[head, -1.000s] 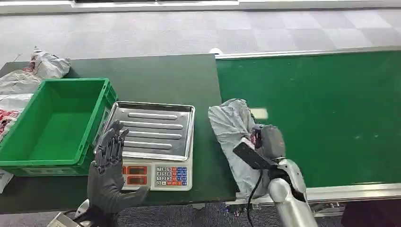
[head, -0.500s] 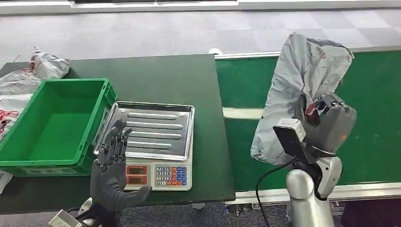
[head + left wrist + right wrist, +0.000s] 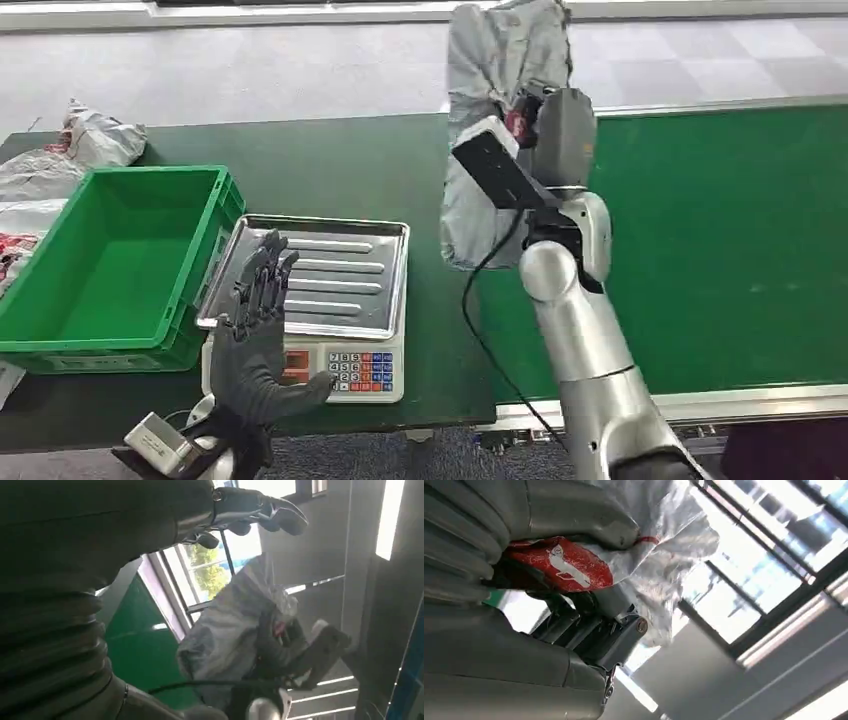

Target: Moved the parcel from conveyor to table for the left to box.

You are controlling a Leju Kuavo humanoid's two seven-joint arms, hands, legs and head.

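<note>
My right hand [image 3: 548, 125] is raised high and grips a grey plastic parcel [image 3: 490, 120] with a red patch. The parcel hangs in the air above the seam between the dark green table [image 3: 330, 170] and the green conveyor belt [image 3: 700, 220]. In the right wrist view the thumb [image 3: 574, 510] and fingers [image 3: 594, 630] clamp the crinkled parcel [image 3: 659, 555]. My left hand [image 3: 255, 335] is held upright with its fingers spread, empty, over the near edge of the scale [image 3: 330, 300]. From the left wrist view the lifted parcel [image 3: 225, 635] is seen beyond my fingertips [image 3: 270, 515].
A scale with a steel tray and keypad sits at the table's front. An empty green crate [image 3: 110, 260] stands to its left. More bagged parcels [image 3: 60, 160] lie at the table's far left. Grey floor [image 3: 300, 60] lies beyond.
My right hand has lifted the parcel off the belt and swung it up and left toward the table. My left hand rose slightly over the scale, still spread.
</note>
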